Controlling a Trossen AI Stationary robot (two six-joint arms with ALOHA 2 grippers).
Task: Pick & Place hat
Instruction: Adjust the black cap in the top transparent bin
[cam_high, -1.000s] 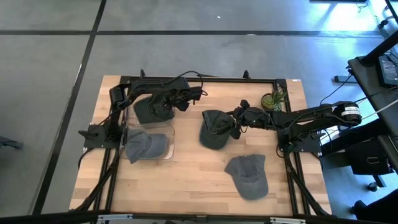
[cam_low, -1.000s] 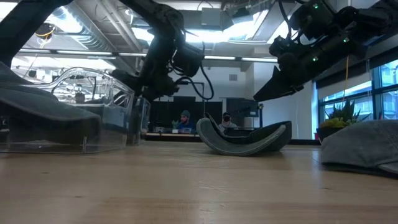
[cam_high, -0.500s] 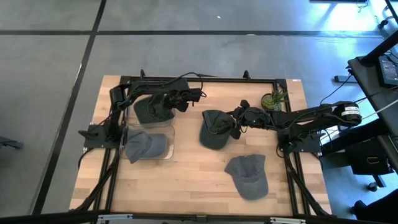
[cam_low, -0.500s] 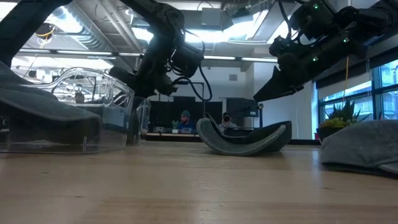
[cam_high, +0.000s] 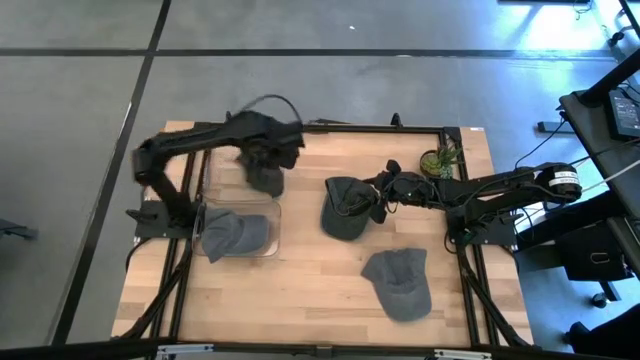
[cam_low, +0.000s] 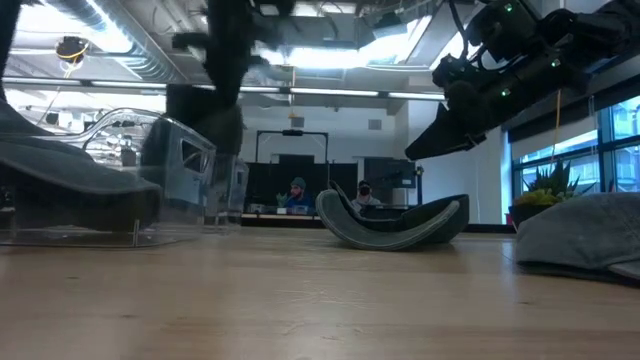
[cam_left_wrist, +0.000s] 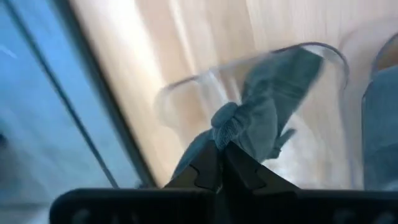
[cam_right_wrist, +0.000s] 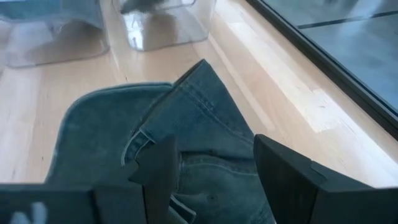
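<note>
— So, what changed on my left arm?

— My left jaws (cam_left_wrist: 222, 163) are clamped on a hat (cam_high: 265, 178). A moment ago it sat in the far bin; now it hangs in the air above the desk (cam_high: 300, 280), so I judge the pick is done.

— And the right?

— My right jaws (cam_right_wrist: 214, 165) have not moved: apart, over the middle hat (cam_high: 345, 208). Three hats are left, one in the near bin (cam_high: 236, 234).

— Any writing?

— I can read none.
</note>
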